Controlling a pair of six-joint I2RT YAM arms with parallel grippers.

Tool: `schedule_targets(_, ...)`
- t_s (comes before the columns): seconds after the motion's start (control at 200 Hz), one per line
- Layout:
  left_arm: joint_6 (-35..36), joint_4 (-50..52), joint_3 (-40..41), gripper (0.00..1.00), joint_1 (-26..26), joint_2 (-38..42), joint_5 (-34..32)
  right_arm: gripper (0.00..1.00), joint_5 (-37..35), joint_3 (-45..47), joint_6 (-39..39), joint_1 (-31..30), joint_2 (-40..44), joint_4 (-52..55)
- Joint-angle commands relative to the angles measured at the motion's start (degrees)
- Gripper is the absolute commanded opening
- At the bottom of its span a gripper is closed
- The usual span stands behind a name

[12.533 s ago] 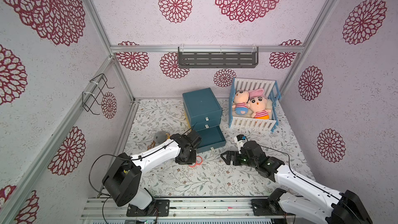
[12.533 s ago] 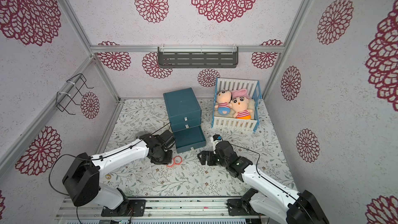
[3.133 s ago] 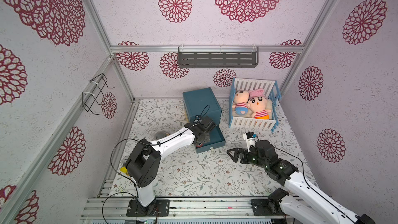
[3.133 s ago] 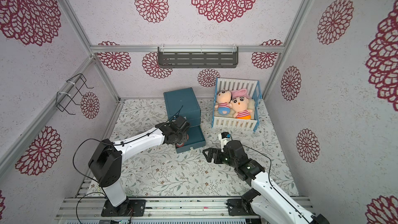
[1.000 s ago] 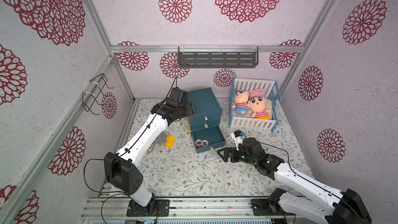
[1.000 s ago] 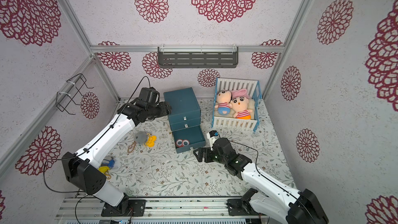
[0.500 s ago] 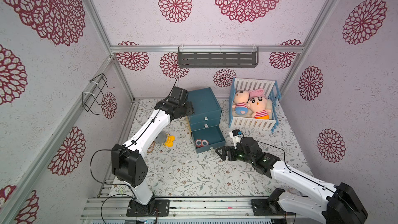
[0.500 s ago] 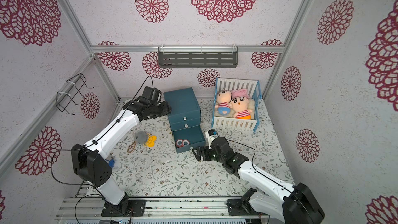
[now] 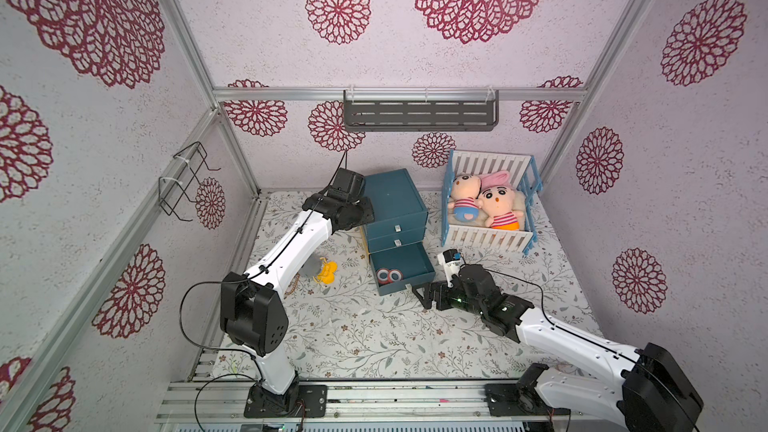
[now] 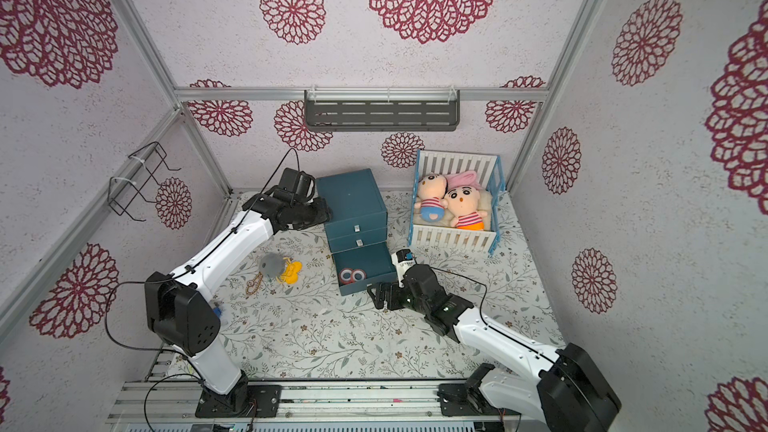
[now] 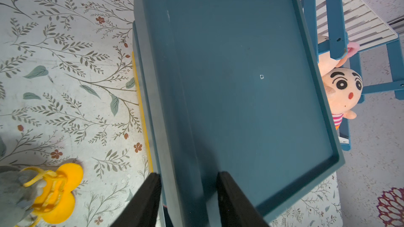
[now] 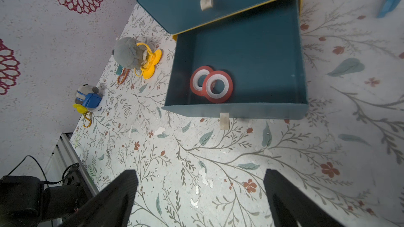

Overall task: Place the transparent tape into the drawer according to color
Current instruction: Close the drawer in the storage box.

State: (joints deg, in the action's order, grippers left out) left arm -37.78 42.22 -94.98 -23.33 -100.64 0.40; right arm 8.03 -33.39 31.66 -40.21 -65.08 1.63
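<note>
Two red-orange tape rings (image 12: 217,86) lie overlapping in the open bottom drawer (image 12: 262,110); right gripper (image 12: 200,176) hangs spread wide, empty, over the mat (image 12: 218,149) just in front of it; left gripper (image 11: 189,176) straddles the cabinet (image 11: 240,84) top's edge, fingers (image 11: 148,197) part-closed, cannot tell whether they pinch it.

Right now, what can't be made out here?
- Two shut drawers: contents, hidden by their fronts in every view.
- Purple and yellow tape rings: in no view; only red tape rings show.
- Left pincer: merges with its dark wrist in top views; left wrist view leaves contact with cabinet unclear.
</note>
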Motion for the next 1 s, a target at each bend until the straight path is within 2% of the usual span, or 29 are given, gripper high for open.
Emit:
schedule_targets(0.0,0.09,-0.03,0.58,0.43,0.4,-0.67,0.21,0.95,-2.78,0.12,-1.62,-0.97,-0.81,-4.17)
schedule_targets(0.485,0.07,0.41,0.93,0.38,0.43,-0.08,0.35,0.81,-7.13,0.52,-2.59,-4.09,-7.44,-10.3)
schedule_targets(0.996,0.3,0.92,0.59,0.37,0.54,0.01,0.52,0.67,-20.64,0.25,-4.51,-11.45,-16.74,-14.2)
